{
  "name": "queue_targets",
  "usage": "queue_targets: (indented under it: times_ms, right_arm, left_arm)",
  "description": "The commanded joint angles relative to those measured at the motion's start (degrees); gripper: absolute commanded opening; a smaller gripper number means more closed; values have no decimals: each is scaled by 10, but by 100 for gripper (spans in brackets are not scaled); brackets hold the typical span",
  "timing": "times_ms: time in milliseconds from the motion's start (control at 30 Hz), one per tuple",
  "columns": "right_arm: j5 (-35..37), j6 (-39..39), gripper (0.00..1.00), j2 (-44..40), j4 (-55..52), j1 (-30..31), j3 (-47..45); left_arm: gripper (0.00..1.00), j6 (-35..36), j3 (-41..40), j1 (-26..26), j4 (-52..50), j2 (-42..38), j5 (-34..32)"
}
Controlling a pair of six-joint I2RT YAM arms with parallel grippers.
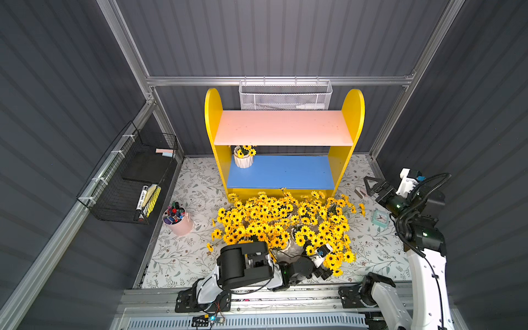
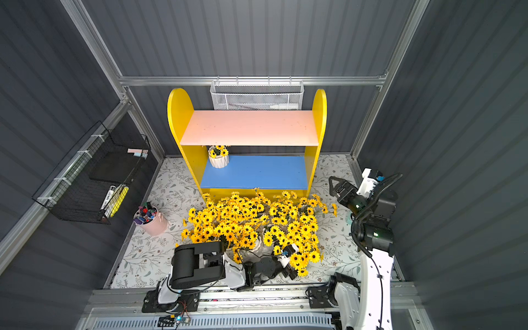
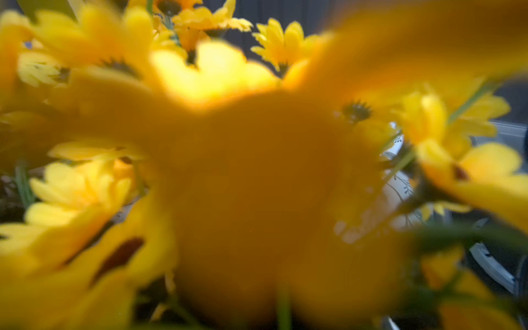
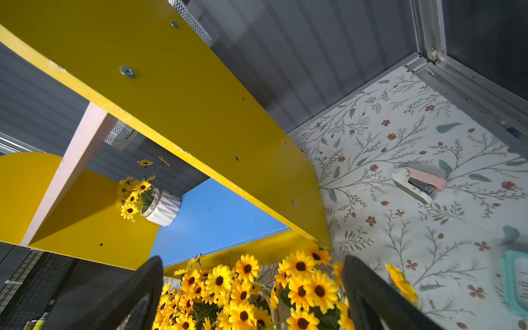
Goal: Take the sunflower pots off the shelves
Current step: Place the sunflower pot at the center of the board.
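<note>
The shelves [image 1: 283, 134] are a yellow unit with a pink upper board and a blue lower board. One sunflower pot [image 1: 243, 158] [image 4: 161, 207] stands at the left end of the blue board; the pink board is bare. Several sunflower pots [image 1: 285, 223] crowd the floor in front of the unit. My left gripper [image 1: 328, 270] lies low in the front right of that bunch, and petals hide its fingers. Blurred yellow petals [image 3: 257, 185] fill the left wrist view. My right gripper [image 1: 368, 184] [image 4: 251, 263] hangs open and empty in the air right of the shelves.
A pink cup of markers [image 1: 178, 221] stands on the floral mat at the left. A black wire basket [image 1: 128, 177] hangs on the left wall and a white mesh basket [image 1: 285, 97] behind the shelves. A teal clock [image 1: 380, 218] and a pink stapler [image 4: 418, 184] lie at the right.
</note>
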Motion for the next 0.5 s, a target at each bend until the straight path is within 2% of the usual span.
queue_targets:
  times_ms: [0,267,467]
  right_arm:
    - [-5,8,99,-3,15,2,-4]
    - [-25,10,99,5,18,1,-1]
    - [-34,6,99,7,5,1,2]
  left_arm:
    - [99,-11,-22,-3,-60,-52,4]
    - [99,-5,-62,-21,-146,-134,-25]
    - [99,-19,-105,-48,-293,-280,-54]
